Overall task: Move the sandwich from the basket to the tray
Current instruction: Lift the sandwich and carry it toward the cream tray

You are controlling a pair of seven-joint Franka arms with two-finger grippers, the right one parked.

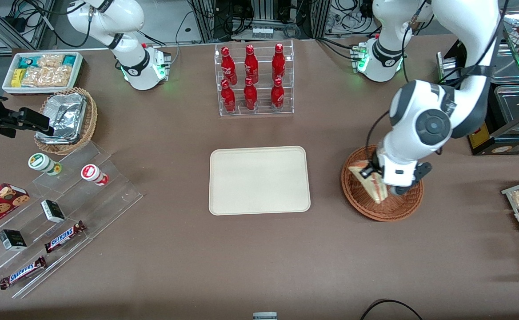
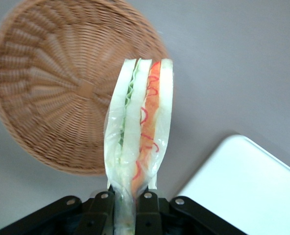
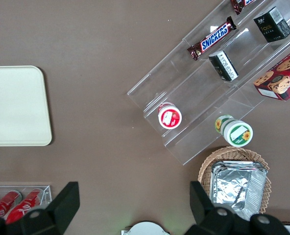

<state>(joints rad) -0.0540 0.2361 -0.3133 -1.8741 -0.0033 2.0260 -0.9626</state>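
Your end effector (image 2: 127, 205) is clamped on the sandwich (image 2: 139, 125), fingers (image 2: 102, 208) pinching the wrapped wedge at one end. In the wrist view the sandwich sticks out from the fingers w/ its cut edge showing: green layer on one side, red/orange on the other, pale bread between, clear film around it. The basket (image 2: 52, 98) sits under it, no contents visible in that view; sandwich tip overlaps the basket rim, and a corner of the tray (image 2: 248, 191) shows nearby.

Front view: end effector (image 1: 377, 171) is over the basket (image 1: 381, 209), sandwich (image 1: 372, 181) held tilted above the basket's tray-side half. Can't tell if it touches the wicker here; the wrist view suggests it's lifted clear. The tray (image 1: 259, 180) lies flat mid-tabletop (image 1: 259, 258), beside the basket toward the parked arm's end, apart from it, nothing on it.

Other stuff: rack of red bottles (image 1: 253, 80) farther from the front cam than the tray. Toward the parked arm's end: foil-lined wicker basket (image 1: 66, 120), white bin of snack packets (image 1: 41, 71), clear stepped display (image 1: 55, 213) w/ Snickers bars (image 1: 64, 236), small boxes, two cups.
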